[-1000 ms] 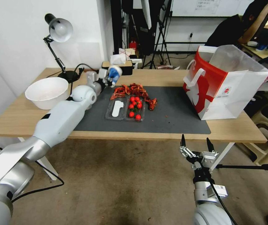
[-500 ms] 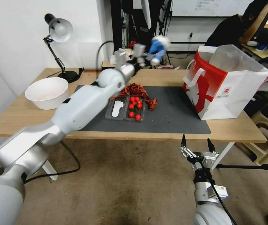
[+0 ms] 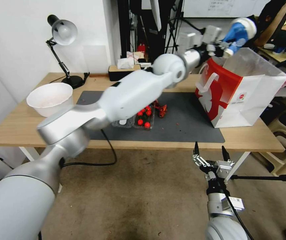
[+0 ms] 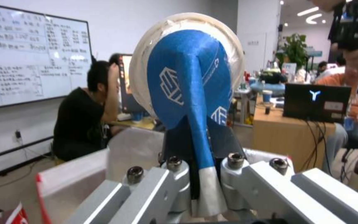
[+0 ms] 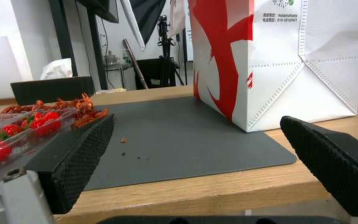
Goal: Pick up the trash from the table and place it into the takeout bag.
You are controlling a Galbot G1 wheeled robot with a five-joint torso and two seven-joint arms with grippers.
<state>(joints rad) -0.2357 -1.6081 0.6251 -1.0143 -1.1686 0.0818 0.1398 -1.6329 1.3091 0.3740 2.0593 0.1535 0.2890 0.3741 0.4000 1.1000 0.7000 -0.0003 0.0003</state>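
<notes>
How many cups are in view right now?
1. The blue-and-white paper cup is squeezed in the left hand, just above the takeout bag rim. Others may be hidden inside the bag. The right hand is held open in front of the table near edge.

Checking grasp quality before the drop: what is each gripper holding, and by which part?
The left gripper pinches the blue-and-white paper cup by its flattened narrow end, above the takeout bag. The right gripper holds nothing.

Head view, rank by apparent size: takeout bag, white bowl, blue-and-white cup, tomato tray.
1. takeout bag
2. white bowl
3. and 4. unsure: the blue-and-white cup, held in the left pincer above the bag, and the tomato tray, which the arm partly hides.
</notes>
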